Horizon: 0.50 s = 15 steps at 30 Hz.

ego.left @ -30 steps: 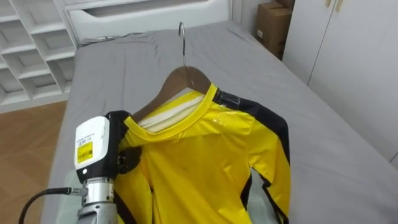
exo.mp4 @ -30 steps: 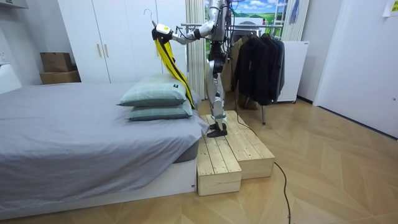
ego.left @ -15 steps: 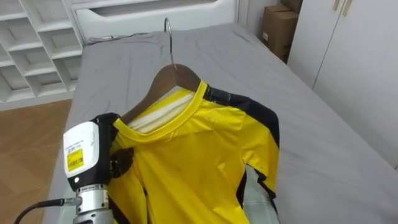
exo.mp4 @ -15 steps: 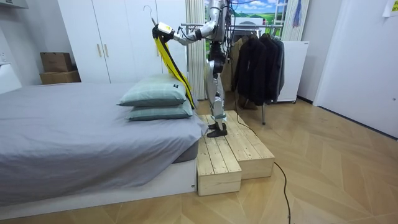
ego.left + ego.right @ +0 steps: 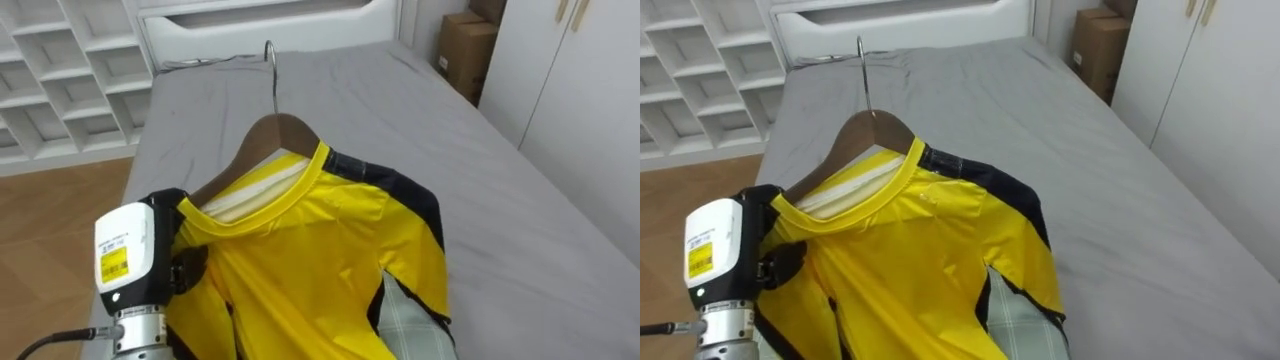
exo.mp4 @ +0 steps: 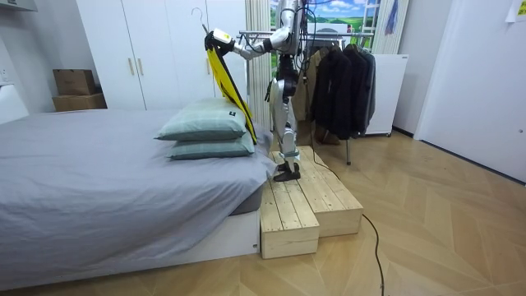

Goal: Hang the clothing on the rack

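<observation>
A yellow shirt with dark side panels (image 5: 310, 250) hangs on a wooden hanger (image 5: 280, 130) whose metal hook (image 5: 270, 60) points up. My left hand (image 5: 135, 260) is shut on the hanger's left shoulder end, with its fingers partly under the collar. Hanger and shirt are held in the air over the grey bed (image 5: 480, 220). In the room view I stand on a wooden platform (image 6: 304, 201) at the bed's corner. My left hand (image 6: 219, 36) is raised high there and the shirt (image 6: 226, 78) dangles above the pillows (image 6: 205, 131).
A clothes rack (image 6: 329, 33) with dark garments (image 6: 341, 82) stands just behind me. White wardrobes (image 6: 140, 49) line the far wall. A cardboard box (image 5: 465, 50) sits beside the bed, white shelves (image 5: 60, 70) beyond it. A checked pillow (image 5: 410, 325) lies under the shirt.
My left hand has lifted the hanger slightly higher and a little toward the room view's right. The eye views have shifted with my head.
</observation>
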Available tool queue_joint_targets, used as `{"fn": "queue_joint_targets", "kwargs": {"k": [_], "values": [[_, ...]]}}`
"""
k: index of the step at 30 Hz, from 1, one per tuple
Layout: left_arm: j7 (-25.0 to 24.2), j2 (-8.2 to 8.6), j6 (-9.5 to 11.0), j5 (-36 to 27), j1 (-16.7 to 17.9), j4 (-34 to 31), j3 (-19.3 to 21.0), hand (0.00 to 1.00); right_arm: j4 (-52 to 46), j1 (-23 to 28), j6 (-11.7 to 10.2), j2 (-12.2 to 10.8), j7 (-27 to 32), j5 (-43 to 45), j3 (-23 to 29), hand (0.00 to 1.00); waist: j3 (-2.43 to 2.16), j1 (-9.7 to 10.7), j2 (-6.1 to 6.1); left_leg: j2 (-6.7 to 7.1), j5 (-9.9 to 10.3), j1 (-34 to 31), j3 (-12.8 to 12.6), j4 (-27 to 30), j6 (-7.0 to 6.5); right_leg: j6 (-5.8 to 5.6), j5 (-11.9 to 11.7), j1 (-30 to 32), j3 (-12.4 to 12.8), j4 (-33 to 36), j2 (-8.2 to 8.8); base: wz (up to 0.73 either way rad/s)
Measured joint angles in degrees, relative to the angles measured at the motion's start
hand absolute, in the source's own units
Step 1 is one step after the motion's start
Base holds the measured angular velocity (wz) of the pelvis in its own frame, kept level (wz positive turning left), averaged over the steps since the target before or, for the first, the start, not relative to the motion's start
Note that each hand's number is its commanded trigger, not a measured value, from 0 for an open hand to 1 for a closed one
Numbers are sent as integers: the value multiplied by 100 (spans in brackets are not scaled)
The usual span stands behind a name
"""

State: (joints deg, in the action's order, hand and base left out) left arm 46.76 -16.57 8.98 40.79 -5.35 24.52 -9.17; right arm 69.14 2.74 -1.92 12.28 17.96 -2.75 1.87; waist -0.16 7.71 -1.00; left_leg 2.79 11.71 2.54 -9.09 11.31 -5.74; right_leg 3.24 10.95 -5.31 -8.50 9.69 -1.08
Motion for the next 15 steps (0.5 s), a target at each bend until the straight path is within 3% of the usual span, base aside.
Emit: {"fn": "queue_joint_targets", "kwargs": {"k": [9,15], "values": [[-6,0,1,-1,15,-139,-16,100,-535,-68,-126,124,600,824,-3,0,24,-23,33,-1,0,-19,-1,11,0,0,-1,20,12,5,2,0],[-10,-4,-29,16,27,-216,-41,100,-1408,-55,-129,145,1028,1634,3,0,43,-17,63,2,-2,-12,-1,9,1,-1,-1,5,30,-7,0,0]]}}
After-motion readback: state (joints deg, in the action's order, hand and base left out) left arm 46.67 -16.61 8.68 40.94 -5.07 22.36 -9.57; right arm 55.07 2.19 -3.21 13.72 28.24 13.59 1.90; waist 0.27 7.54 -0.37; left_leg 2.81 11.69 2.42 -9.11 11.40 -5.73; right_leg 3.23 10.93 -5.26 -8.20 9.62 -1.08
